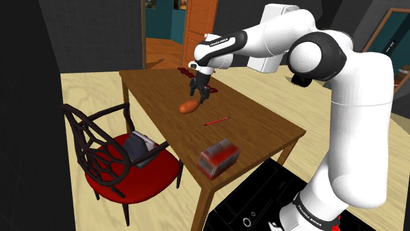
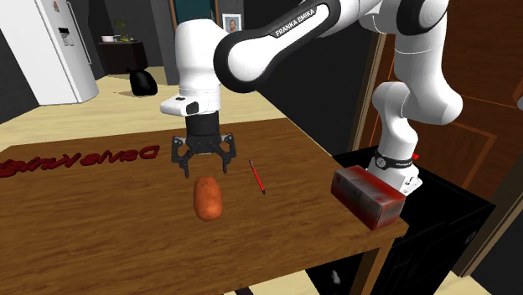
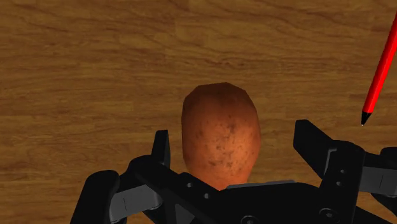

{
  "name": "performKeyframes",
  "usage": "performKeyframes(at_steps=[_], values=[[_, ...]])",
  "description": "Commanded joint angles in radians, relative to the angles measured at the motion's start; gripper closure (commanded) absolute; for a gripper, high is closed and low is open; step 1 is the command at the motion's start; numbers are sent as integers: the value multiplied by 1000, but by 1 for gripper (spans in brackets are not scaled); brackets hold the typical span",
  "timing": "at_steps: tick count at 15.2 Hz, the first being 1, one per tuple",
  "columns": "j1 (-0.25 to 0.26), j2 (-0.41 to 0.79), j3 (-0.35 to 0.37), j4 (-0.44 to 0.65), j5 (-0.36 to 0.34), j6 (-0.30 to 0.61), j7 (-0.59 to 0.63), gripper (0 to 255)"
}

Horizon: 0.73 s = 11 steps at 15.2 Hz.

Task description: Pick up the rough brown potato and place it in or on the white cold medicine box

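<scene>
Still pre-grasp, you've grabbed nothing. Pincer (image 2: pixel 204 166) wide open, hovering right over potato (image 2: pixel 207 199). Potato lies on surface (image 2: pixel 100 226) near red pen (image 2: pixel 257 178); reddish box (image 2: pixel 369 197) well apart from pen. Next I'd say: lower, straddle potato, squeeze.

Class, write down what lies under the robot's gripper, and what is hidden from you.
The brown potato lies on the wooden table beneath the gripper, whose fingers stand apart. In the wrist view the hand covers the potato's near end.

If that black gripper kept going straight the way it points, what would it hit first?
Most likely the orange-brown oval potato, which lies on the wooden table right under the open black gripper; the exact alignment is hard to judge.
</scene>
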Motion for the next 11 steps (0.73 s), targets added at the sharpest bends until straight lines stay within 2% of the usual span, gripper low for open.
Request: performKeyframes(at_steps=[1,5,11], values=[[0,16,5,-3,7,20,-6,0],[0,41,12,-14,17,55,-12,0],[0,41,12,-14,17,55,-12,0]])
